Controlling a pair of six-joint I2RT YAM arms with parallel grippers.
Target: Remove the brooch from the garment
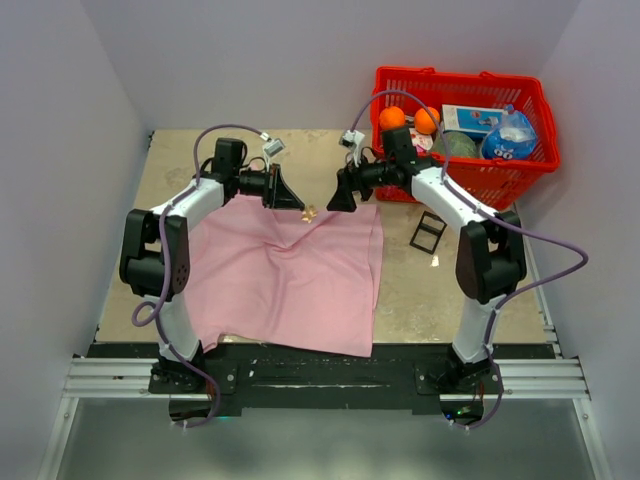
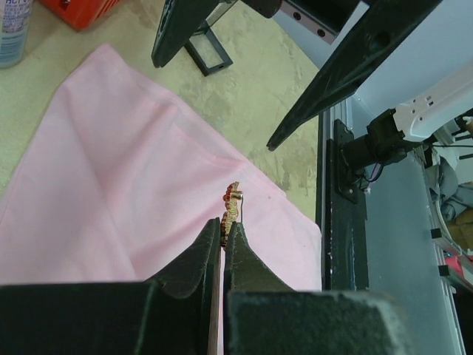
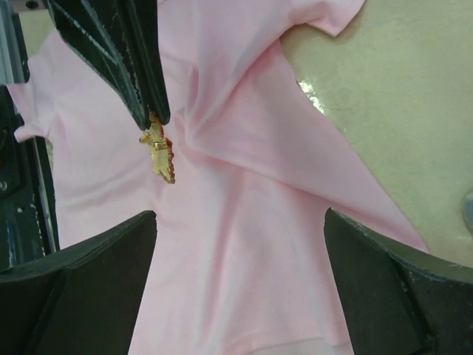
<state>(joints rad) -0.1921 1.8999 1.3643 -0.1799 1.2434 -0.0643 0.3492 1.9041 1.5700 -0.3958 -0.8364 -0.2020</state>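
Observation:
The pink garment [image 1: 290, 280] lies spread on the table, with creases running up toward its far edge. My left gripper [image 1: 298, 205] is shut on the small golden brooch [image 1: 309, 212] just above that edge. In the left wrist view the brooch [image 2: 231, 207] sticks out from the closed fingertips [image 2: 224, 225] over the garment [image 2: 111, 163], with a thin pin showing. I cannot tell whether the pin is still in the cloth. My right gripper [image 1: 338, 200] is open and empty, close to the brooch's right. The right wrist view [image 3: 240, 214] shows the brooch [image 3: 160, 155] above the cloth [image 3: 244, 244].
A red basket [image 1: 465, 170] at the back right holds two orange fruits [image 1: 392, 117], a blue bag [image 1: 510, 135] and other items. A small black frame [image 1: 428, 232] lies on the table right of the garment. A can [image 2: 11, 29] shows in the left wrist view.

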